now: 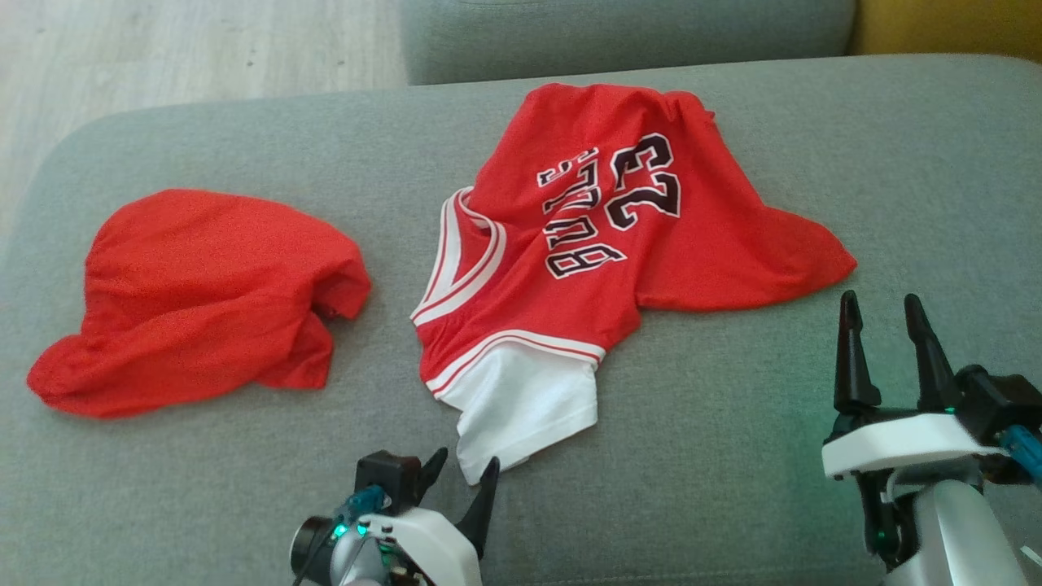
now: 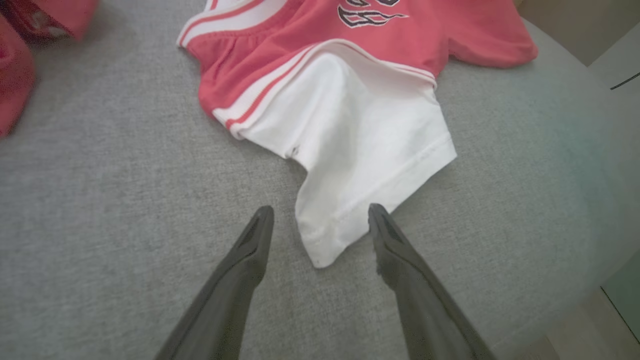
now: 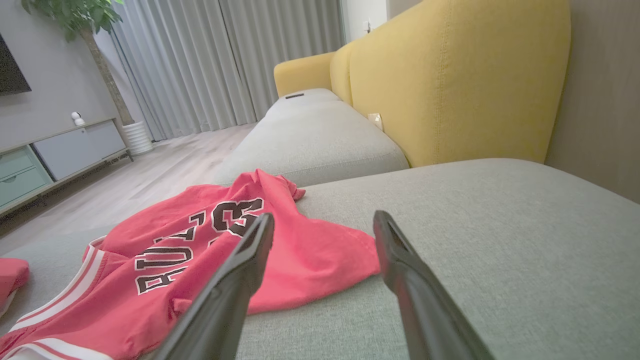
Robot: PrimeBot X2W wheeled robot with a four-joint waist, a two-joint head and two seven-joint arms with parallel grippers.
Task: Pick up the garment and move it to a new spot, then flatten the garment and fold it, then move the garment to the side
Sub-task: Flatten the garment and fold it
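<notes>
Head view, left to right. Upper left, you have pale wood floor (image 1: pixel 163 49) past the cushion edge. At far left a crumpled red garment (image 1: pixel 195 297) sits bunched on the grey sofa cushion (image 1: pixel 733 456), well apart from the jersey. Low, left of centre, your left gripper (image 1: pixel 468 457) has its fingers spread with nothing clamped, tips pointing at the lowest corner of the white sleeve (image 1: pixel 521 415). Left wrist view agrees: left gripper (image 2: pixel 320 209) wide, the white sleeve (image 2: pixel 360 150) corner lying on the cushion between the two fingers. Whether either finger touches the cloth you cannot tell. Centre: the red jersey (image 1: pixel 619 236) lies rumpled, not flat, on the same cushion. Its print side is up, with black-and-white lettering and the number 23 reading sideways. The white-striped neckline is toward the left, and one red flap stretches out to the right. Lower right: your right gripper (image 1: pixel 879 297) stands fingers up and apart, empty, near that flap with a strip of bare cushion between. Right wrist view: right gripper (image 3: pixel 324 216) open above the cushion, red jersey (image 3: pixel 225 250) beyond its left finger, a second grey cushion (image 3: pixel 310 135) behind, yellow backrest (image 3: pixel 450 80) at right.
</notes>
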